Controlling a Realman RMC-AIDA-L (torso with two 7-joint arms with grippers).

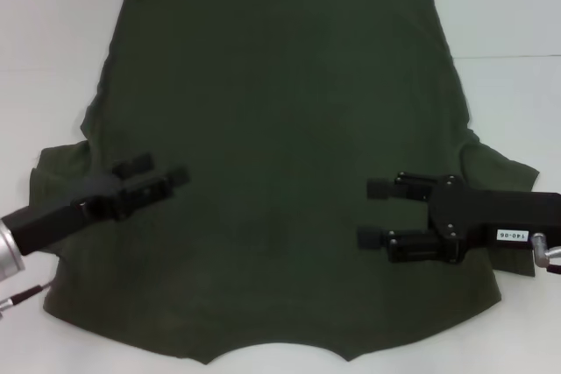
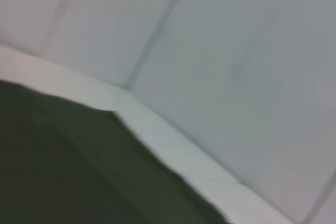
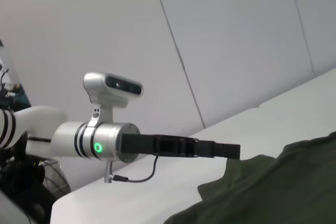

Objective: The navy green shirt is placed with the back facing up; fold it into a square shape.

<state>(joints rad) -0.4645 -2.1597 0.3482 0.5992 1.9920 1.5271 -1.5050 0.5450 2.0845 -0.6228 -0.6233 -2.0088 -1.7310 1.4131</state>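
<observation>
The big dark olive-green short-sleeved shirt (image 1: 280, 155) of soft knit is spread flat over most of the white table (image 1: 508, 6), straight hem toward the far edge and the curved neckline right at the near edge. The fabric looks pretty smooth, with a few ripples along the left side seam. The short sleeves stick out toward the left and right table edges.

The left tool (image 1: 158, 172) hovers over the shirt near its left sleeve, pointing inward. Its two black fingers sit wide apart with nothing between them, so it's open and holding nothing. The right tool (image 1: 375, 213) sits over the shirt's right side near the other sleeve, also pointing toward the middle. Its fingers are spread wide, one above the other in the head view, gripping nothing.

For room, there's bare white table on both far corners and narrower strips along the left and right edges past the sleeves. Between the two tools the shirt's middle is wide open. The right wrist view shows the left arm reaching in over the table edge beside a rumpled shirt edge (image 3: 273, 192).
</observation>
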